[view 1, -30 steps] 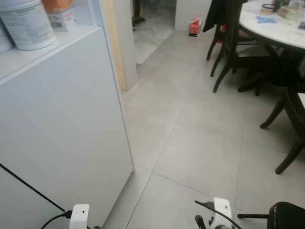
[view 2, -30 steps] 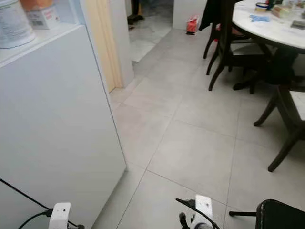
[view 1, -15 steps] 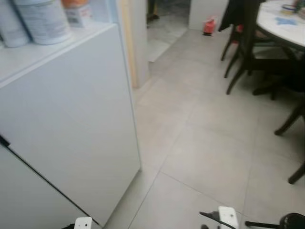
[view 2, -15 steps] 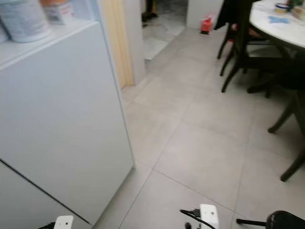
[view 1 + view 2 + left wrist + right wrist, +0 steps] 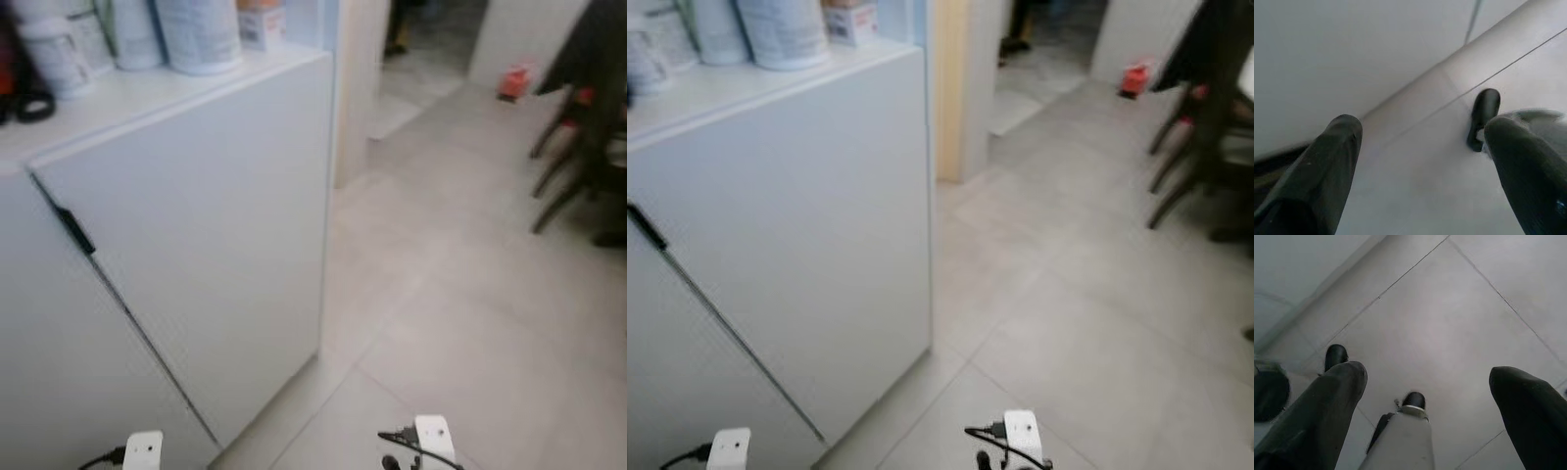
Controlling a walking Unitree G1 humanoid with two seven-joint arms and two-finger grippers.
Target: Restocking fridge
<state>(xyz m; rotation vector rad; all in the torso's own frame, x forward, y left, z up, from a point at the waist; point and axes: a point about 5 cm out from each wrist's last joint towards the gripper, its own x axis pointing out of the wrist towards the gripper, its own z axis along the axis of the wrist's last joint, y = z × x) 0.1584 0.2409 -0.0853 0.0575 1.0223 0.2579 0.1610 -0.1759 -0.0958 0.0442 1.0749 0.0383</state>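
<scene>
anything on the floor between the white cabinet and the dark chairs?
A small red object by the far wall, just left of the dark chairs, seen from both eye views.

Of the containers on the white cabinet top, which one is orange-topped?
The small box at the row's right end, nearest the cabinet corner; its neighbours are taller white tubs.

White cabinet [image 5: 196,245] fills nine o'clock, a dark handle [image 5: 74,230] on its door seam. Pale grey tiled floor [image 5: 470,294] runs toward one o'clock. Dark chair legs [image 5: 568,166] at two o'clock, and a doorway [image 5: 421,39] opens at twelve.
</scene>
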